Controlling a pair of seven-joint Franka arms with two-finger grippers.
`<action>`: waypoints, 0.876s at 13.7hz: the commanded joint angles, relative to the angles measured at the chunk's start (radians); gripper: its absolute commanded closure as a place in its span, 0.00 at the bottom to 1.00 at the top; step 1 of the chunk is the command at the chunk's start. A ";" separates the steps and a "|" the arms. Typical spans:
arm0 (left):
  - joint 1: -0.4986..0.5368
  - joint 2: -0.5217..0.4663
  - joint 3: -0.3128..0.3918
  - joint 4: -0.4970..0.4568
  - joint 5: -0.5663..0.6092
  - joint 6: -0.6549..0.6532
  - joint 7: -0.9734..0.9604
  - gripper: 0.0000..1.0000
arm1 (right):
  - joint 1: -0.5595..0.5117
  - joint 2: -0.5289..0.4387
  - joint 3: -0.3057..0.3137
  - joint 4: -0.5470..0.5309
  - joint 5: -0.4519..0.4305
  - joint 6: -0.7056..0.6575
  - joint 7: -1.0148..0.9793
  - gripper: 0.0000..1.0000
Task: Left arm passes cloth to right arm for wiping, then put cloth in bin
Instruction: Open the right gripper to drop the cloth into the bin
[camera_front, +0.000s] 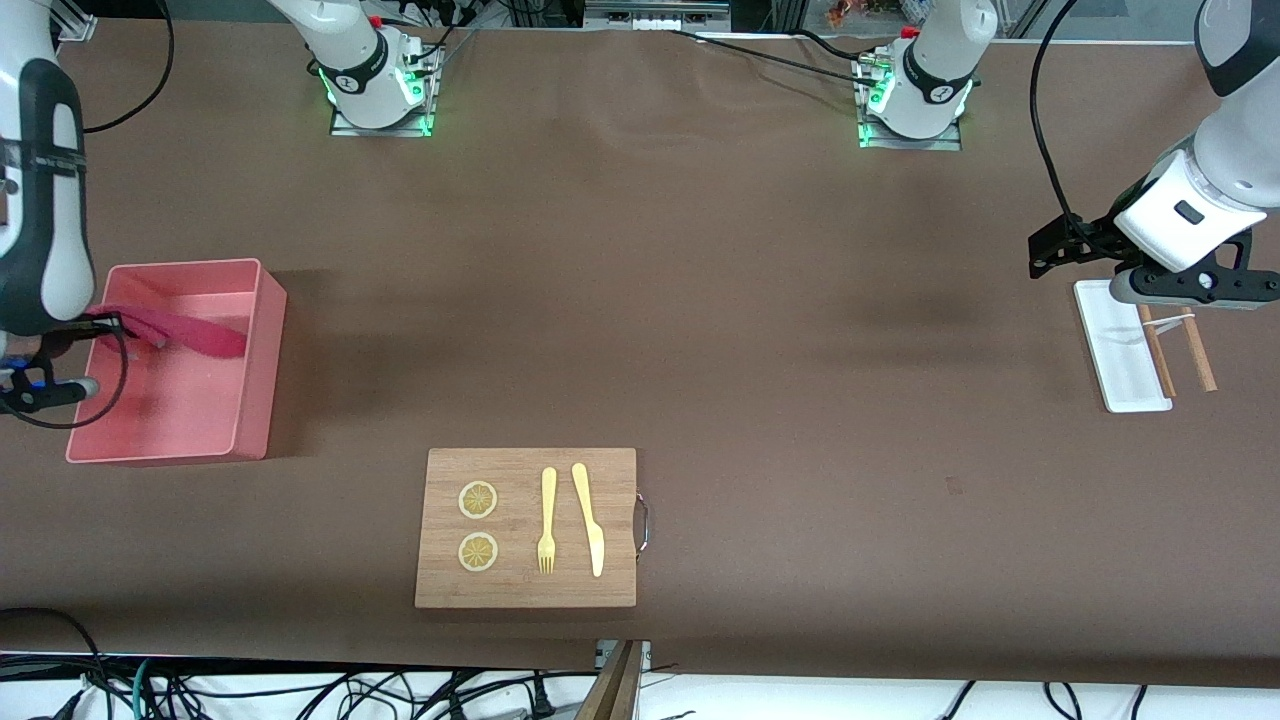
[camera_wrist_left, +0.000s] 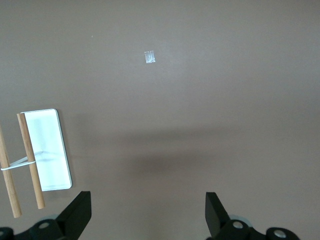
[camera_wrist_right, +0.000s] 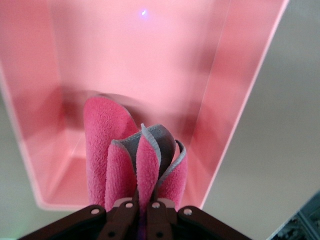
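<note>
The cloth (camera_wrist_right: 135, 165) is kept pinched in the right pincer (camera_wrist_right: 142, 207), bunched and hanging over the bin (camera_front: 255, 350), so that it can be dropped inside when released. The left pincer (camera_wrist_left: 147, 215) is held wide and empty above the counter (camera_front: 760, 330) near the white tray (camera_front: 1120, 350), where this arm waits.

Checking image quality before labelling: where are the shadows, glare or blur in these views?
Front view: soft shadow beside the bin. Left wrist view: broad claw shadow on the table. Right wrist view: a light spot on the bin floor; the cloth is slightly soft.
</note>
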 joint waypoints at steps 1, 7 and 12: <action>0.003 -0.007 -0.003 -0.003 0.020 -0.005 0.002 0.00 | -0.006 0.004 0.003 -0.035 0.004 0.095 -0.005 0.72; 0.003 -0.007 -0.003 -0.005 0.020 -0.001 0.002 0.00 | -0.004 -0.132 0.009 -0.028 0.125 0.046 -0.004 0.00; 0.005 -0.007 -0.003 -0.006 0.020 -0.007 0.004 0.00 | -0.004 -0.311 0.133 -0.009 0.159 -0.159 0.253 0.00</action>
